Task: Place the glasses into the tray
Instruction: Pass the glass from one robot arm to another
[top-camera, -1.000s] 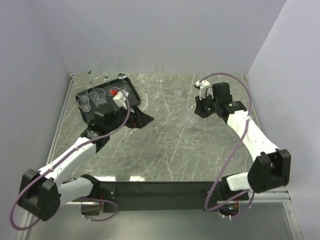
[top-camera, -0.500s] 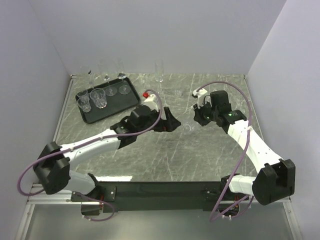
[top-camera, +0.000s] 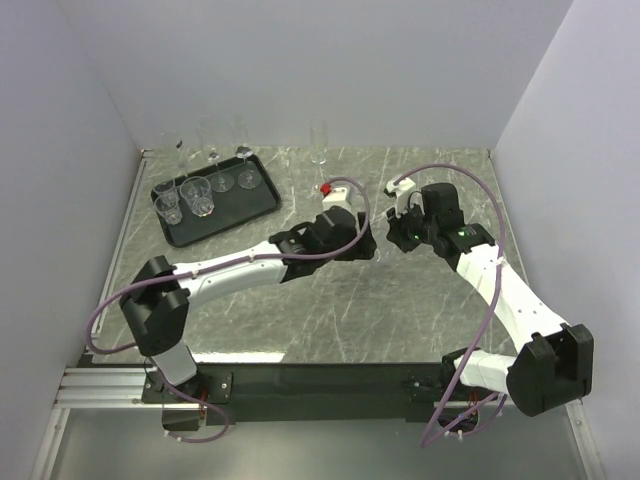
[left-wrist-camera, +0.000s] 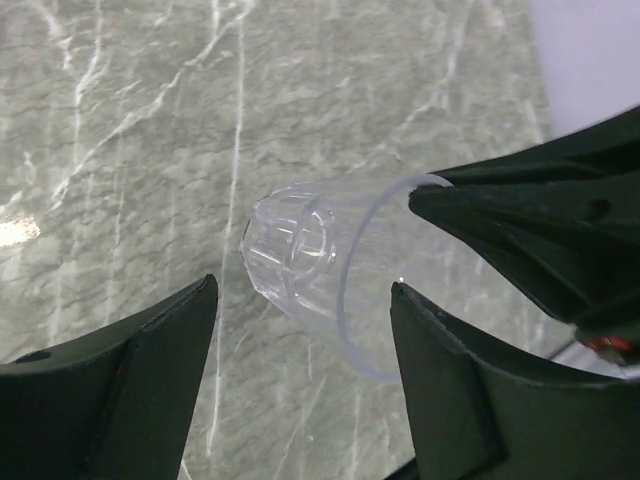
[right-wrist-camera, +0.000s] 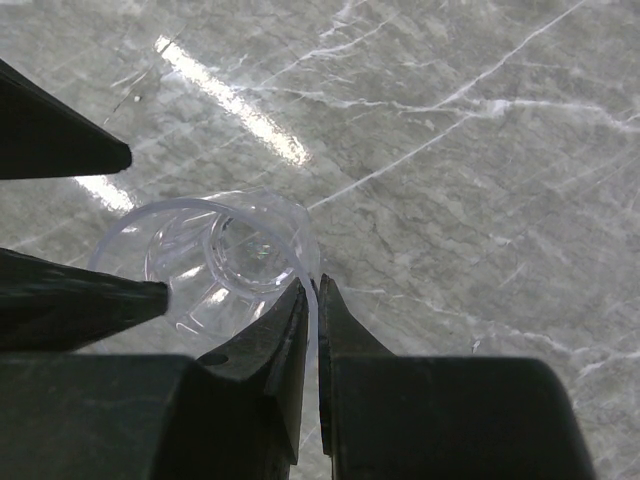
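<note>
Far left, toward the back corner of the grey marbled table (top-camera: 330, 310): the black tray (top-camera: 240, 214), carrying two short glasses (top-camera: 198, 196), both upright, in its left part. In its far part, toward the back wall (top-camera: 300, 70): three tall flutes (top-camera: 210, 148), standing on the tray. Further right along the same wall, well apart from those: one lone flute (top-camera: 319, 146), also upright.

Centre of the table: the left gripper (left-wrist-camera: 302, 290), at the end of the left arm (top-camera: 230, 272), which reaches in from the near left. Fingers wide apart, one on each side of a clear ribbed tumbler (left-wrist-camera: 300, 255). Neither seen pressing on the glass in the left wrist view (in the right wrist view one tip looks very near the rim, contact unclear).

Just to the right, facing it: the right gripper (right-wrist-camera: 312, 292), fingers drawn together and pinching the tumbler's rim, one inside the mouth and one outside. Open mouth of the tumbler turned toward both wrist cameras, base pointing away. Well apart from the tray, between the two grippers, over bare table; impossible to tell whether the base touches the surface. Barely visible from overhead, tucked between the two grippers.
</note>
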